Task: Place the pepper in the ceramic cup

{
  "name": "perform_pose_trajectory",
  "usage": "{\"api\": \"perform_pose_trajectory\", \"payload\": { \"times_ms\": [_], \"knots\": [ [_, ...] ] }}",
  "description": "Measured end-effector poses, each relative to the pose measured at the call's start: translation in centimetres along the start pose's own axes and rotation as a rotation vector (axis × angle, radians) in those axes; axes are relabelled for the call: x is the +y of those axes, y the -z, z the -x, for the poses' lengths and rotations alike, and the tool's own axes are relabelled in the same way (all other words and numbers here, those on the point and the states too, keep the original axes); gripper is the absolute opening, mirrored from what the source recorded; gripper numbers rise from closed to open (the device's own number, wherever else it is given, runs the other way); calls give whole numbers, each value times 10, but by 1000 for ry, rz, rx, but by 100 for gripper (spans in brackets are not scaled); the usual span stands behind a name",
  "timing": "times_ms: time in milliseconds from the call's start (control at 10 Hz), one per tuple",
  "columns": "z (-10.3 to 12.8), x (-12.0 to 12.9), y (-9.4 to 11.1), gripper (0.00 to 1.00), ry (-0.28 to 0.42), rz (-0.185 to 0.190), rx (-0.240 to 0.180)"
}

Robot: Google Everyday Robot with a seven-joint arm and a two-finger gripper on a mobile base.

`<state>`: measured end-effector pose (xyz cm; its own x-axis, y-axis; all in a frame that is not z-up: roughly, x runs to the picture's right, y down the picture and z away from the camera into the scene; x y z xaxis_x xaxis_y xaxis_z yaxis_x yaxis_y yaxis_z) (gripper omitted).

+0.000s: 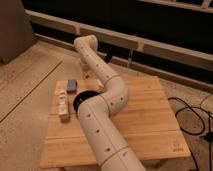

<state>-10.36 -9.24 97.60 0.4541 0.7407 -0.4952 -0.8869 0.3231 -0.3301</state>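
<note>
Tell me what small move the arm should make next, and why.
Probably raise the gripper slightly. It hangs shut, well above the table's far edge, no pepper shows, and the arm hides what lies beyond the dark bowl.

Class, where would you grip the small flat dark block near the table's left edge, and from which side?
Probably across its narrow width, from above: the block lies flat on the table. The gripper, shut, hangs by the far edge.

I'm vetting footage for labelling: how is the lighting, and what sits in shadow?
Camera view: dim warm light; background beyond the wooden table nearly black; the arm hides part of the dark bowl; the gripper, shut, hangs shadowed over the table's far edge.
</note>
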Motion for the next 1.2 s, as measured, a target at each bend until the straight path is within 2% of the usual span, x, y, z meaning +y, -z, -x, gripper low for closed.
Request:
{"api": "perform_pose_trajectory", "payload": {
  "times_ms": [200, 400, 600, 800, 1000, 1200],
  "knots": [
    [4, 17, -3, 0, 20, 24, 0],
    [13, 61, -14, 0, 96, 70, 4],
    [22, 93, -19, 0, 165, 85, 2],
    [29, 118, -22, 0, 217, 75, -1],
    [38, 134, -21, 0, 247, 36, -13],
    [41, 143, -20, 0, 249, 7, -33]
  ]
}}
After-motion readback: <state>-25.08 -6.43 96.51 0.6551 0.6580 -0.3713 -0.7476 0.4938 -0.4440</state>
